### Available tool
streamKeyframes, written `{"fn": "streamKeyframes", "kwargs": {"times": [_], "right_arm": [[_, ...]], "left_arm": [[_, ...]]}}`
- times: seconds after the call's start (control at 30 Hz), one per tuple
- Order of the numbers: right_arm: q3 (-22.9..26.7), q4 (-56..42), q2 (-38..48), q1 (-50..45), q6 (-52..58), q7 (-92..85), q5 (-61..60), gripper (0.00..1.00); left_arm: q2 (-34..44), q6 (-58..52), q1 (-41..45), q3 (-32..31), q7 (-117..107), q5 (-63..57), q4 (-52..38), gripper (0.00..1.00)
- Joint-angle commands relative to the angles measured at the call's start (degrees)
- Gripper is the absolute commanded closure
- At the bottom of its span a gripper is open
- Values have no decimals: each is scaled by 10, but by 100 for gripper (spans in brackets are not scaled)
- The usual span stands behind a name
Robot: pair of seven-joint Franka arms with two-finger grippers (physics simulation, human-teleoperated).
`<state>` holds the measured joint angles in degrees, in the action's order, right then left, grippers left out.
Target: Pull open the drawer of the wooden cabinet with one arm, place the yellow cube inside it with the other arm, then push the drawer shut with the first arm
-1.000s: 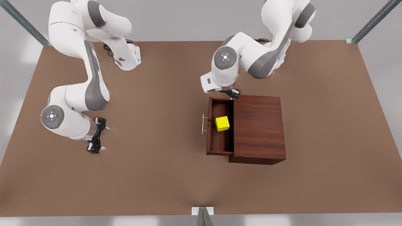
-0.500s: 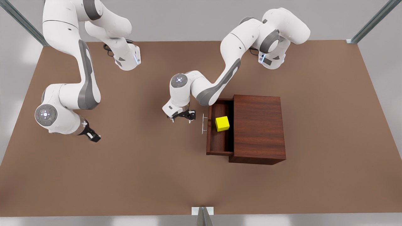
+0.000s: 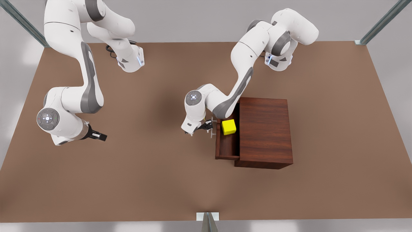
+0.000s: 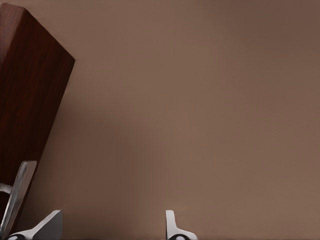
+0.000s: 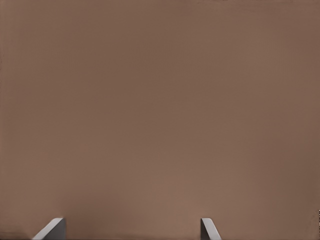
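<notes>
Front view: left gripper [image 3: 206, 126] at the thin silver bar handle [image 3: 211, 129] of the dark reddish-brown drawer [image 3: 227, 145], partly out of the boxy wooden cabinet [image 3: 264, 132]; small yellow cube [image 3: 229, 127] inside. Right gripper [image 3: 96, 136] waits over the brown table [image 3: 154, 167].

Left wrist view: fingers [image 4: 172, 226] spread, handle [image 4: 16, 200] beside.

Right wrist view: fingers [image 5: 210, 229] spread, nothing held.

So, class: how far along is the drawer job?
Done: the drawer is open and the cube lies inside. In hand: the left gripper, fingers apart, is at the handle. Left: closing the drawer into the cabinet. The right gripper waits, open.
</notes>
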<state>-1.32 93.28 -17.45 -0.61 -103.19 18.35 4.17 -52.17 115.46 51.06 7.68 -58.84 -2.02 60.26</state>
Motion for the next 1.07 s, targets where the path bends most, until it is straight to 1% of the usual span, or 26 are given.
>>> {"fn": "streamKeyframes", "kwargs": {"times": [0.0,0.27,0.67,0.73,0.77,0.8,0.83,0.87,0.9,0.93,0.97,1.03], "right_arm": [[0,0,1,0,-2,-184,0,0],[0,0,1,0,-2,-184,1,0],[1,-1,1,2,-2,-185,1,0],[1,-1,1,2,-2,-185,1,0],[1,-1,1,2,-2,-186,1,0],[1,-1,1,2,-2,-185,1,0],[1,-1,1,2,-2,-185,1,0],[1,-1,1,2,-2,-186,1,0],[1,-1,1,2,-2,-186,1,0],[1,-1,1,2,-2,-185,1,0],[1,-1,1,2,-2,-185,1,0],[2,-1,1,3,-1,-188,1,0]], "left_arm": [[4,-34,-5,1,-8,-1,0,0],[9,-68,-39,13,77,2,5,0],[30,-116,-90,15,199,6,2,0],[109,-243,-95,29,203,8,-5,0],[171,-303,-131,27,253,14,-5,0],[209,-344,-157,30,359,12,0,0],[246,-386,-238,30,497,52,6,0],[317,-338,-330,30,584,121,99,0],[392,-204,-331,28,581,119,239,0],[369,-205,-326,24,586,105,212,0],[363,-205,-302,23,580,78,197,0],[363,-206,-295,23,559,77,197,0]]}}
